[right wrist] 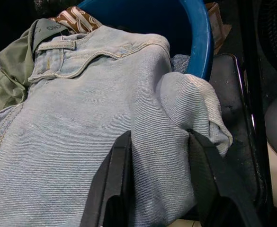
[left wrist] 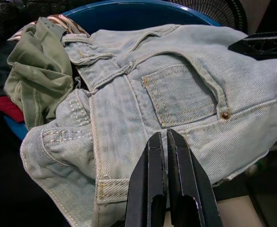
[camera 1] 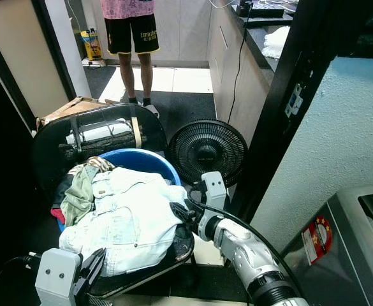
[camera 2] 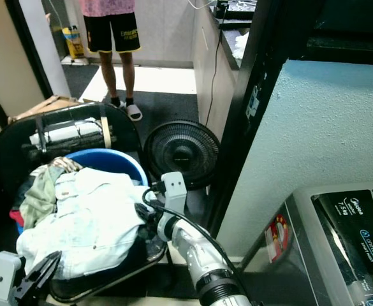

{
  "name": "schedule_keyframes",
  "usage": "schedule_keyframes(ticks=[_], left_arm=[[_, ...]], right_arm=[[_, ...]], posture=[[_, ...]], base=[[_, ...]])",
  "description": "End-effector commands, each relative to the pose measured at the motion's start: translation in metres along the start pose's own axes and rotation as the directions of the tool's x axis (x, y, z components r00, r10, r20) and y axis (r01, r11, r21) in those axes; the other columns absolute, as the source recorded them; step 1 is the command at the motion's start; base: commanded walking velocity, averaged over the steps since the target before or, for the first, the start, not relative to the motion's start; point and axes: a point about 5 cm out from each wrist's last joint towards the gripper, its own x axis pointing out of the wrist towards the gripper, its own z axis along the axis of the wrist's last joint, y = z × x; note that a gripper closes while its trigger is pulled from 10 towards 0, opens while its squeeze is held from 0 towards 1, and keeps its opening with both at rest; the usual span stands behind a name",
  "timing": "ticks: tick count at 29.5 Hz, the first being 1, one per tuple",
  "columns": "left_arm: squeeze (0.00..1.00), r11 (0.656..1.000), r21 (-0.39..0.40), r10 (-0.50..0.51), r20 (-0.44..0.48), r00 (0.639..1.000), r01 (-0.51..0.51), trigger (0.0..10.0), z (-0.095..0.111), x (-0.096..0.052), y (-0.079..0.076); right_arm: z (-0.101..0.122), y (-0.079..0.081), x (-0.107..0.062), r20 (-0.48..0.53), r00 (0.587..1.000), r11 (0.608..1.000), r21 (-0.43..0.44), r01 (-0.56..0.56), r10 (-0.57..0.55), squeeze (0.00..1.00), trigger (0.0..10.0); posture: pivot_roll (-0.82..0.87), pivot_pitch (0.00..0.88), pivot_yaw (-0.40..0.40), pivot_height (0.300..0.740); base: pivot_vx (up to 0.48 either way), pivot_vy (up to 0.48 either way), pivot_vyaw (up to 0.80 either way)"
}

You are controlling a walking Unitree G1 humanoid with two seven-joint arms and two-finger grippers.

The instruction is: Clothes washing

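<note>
We judge the pale blue denim jeans (camera 1: 125, 220) – heaped over the round blue plastic tub (camera 1: 149, 161) – heavy, floppy (never slippery), best pinched at the bunched fold our spread right pincer (right wrist: 159, 184) straddles – left pincer (left wrist: 165, 182) pressed together.

Pale, faded denim jeans (left wrist: 176, 94) — woven cloth with raised stitching and a small metal rivet — are being shown heaped in a glossy blue plastic basin (right wrist: 197, 33). Beside the jeans, soft olive cloth (left wrist: 36, 71) is lying crumpled and matt. Behind the basin, a matt black plastic fan (camera 1: 207, 152) is being seen.
</note>
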Motion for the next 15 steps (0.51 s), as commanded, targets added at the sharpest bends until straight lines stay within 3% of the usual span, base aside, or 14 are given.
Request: schedule_keyframes(ticks=[1, 11, 15], left_arm=[[0.0, 1.0, -0.003, -0.002, -0.024, 1.0, 0.002, 10.0, -0.003, -0.004, 0.001], [0.0, 1.0, -0.001, -0.016, -0.029, 0.999, 0.016, 10.0, -0.003, -0.003, 0.002], [0.0, 1.0, 0.002, -0.019, -0.027, 0.999, 0.019, 10.0, -0.003, -0.002, 0.003]], right_arm=[[-0.007, 0.014, 0.005, -0.026, 0.998, 0.998, 0.017, -0.054, 0.054, 0.0, 0.0], [-0.001, 0.021, 0.004, 0.022, 0.995, 0.991, 0.084, -0.099, 0.098, 0.0, 0.0], [0.024, 0.032, 0.0, 0.172, 0.969, 0.959, 0.191, -0.21, 0.178, 0.0, 0.0]], posture=[[0.04, 0.142, 0.063, 0.74], [0.04, 0.135, 0.064, 0.74], [0.04, 0.13, 0.065, 0.74]], base=[[0.0, 0.0, 0.0], [0.0, 0.0, 0.0], [0.0, 0.0, 0.0]])
